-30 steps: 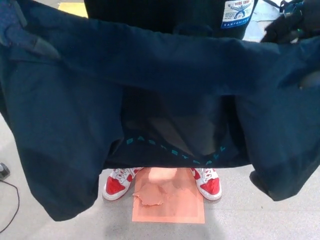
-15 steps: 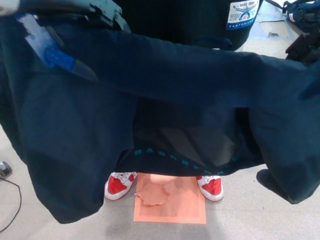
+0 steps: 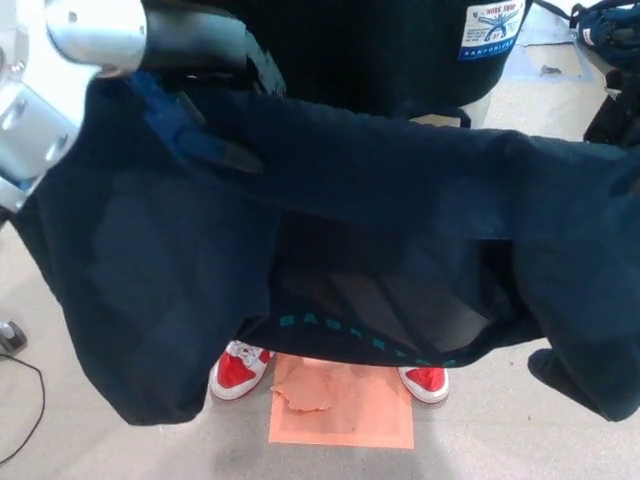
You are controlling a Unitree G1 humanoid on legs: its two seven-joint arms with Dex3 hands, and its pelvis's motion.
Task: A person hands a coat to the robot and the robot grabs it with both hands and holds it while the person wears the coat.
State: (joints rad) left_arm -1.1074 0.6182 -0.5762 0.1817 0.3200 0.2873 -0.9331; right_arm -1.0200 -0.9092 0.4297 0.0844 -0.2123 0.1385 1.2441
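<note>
One dark coat (image 3: 380,200) spread wide, draped over the left robot hand (image 3: 215,150); grip indiscernible.

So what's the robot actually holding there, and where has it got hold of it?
A dark navy coat, spread wide. The left hand grips its upper edge; the right-side hold is not visible.

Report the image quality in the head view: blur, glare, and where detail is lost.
Head view: the silver left arm at top left is soft and glary; the dark coat swallows fold detail; the red shoes and orange floor patch below are evenly lit, reasonably sharp.
</note>
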